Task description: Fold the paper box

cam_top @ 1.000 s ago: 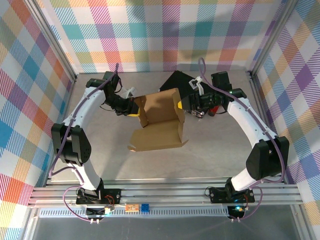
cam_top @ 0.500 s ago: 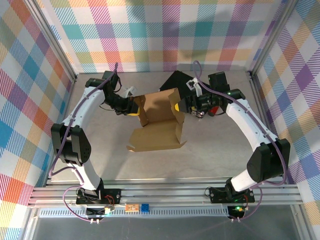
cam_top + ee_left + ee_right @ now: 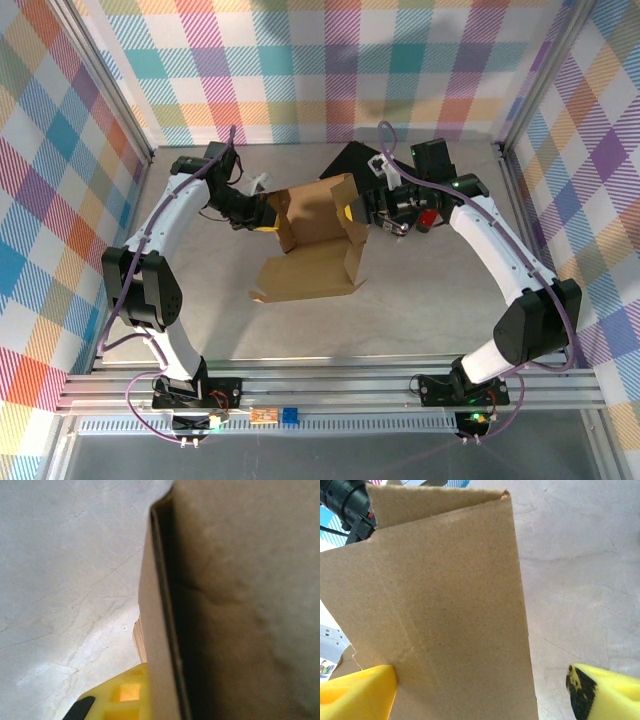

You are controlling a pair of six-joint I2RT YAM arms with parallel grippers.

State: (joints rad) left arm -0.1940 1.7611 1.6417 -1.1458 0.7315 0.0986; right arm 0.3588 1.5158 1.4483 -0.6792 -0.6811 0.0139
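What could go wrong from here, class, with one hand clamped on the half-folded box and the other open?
1. Only the left hand pinches the box; its raised wall could twist or flop down.
2. The open right hand straddles the opposite edge; moving sideways, it might snag and crease the cardboard.

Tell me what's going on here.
A brown paper box is being folded above the table. The left gripper is shut on the box's left edge. The right gripper is open, its fingers either side of the upright right wall. The box is half formed, its near panel hanging open above the table.
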